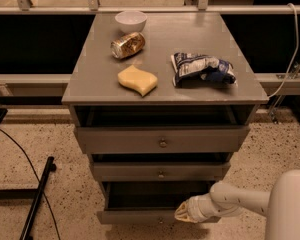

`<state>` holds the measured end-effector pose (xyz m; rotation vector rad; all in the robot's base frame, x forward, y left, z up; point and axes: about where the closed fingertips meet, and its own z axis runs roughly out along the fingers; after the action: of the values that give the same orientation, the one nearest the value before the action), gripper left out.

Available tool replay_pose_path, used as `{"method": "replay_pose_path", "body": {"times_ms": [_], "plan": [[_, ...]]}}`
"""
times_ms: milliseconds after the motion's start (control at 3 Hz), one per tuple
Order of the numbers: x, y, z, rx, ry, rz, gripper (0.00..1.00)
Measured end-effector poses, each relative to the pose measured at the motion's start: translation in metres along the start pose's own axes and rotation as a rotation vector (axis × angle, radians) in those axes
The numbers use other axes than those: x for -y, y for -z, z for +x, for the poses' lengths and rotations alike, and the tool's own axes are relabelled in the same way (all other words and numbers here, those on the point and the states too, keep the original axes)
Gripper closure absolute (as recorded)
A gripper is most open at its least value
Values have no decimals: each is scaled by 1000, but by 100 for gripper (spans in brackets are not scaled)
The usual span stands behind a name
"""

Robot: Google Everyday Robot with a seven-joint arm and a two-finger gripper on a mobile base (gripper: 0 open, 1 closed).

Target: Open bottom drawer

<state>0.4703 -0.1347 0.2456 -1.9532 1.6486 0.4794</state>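
The bottom drawer (pixel 135 216) is the lowest, slimmest grey front of the cabinet. Its small round knob (pixel 160 219) sits near the frame's lower edge. The drawer stands pulled out a little, with a dark gap (pixel 155 196) above its front panel. My gripper (pixel 183 214) reaches in from the lower right on a white arm (pixel 235 201). Its yellowish tip is at the top edge of the drawer front, just right of the knob.
The middle drawer (pixel 160 171) and top drawer (pixel 162 140) also stand slightly out. The cabinet top (pixel 100 74) holds a white bowl (pixel 130 20), a can on its side (pixel 127 45), a yellow sponge (pixel 137 80) and a blue-white snack bag (pixel 202 69). A black stand leg (pixel 37 199) lies on the floor at left.
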Motion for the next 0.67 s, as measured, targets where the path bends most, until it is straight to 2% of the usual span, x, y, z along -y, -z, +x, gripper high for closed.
{"method": "replay_pose_path", "body": {"times_ms": [333, 667], "plan": [[14, 13, 6, -29, -2, 36, 94], [29, 14, 27, -43, -5, 63, 100]]}}
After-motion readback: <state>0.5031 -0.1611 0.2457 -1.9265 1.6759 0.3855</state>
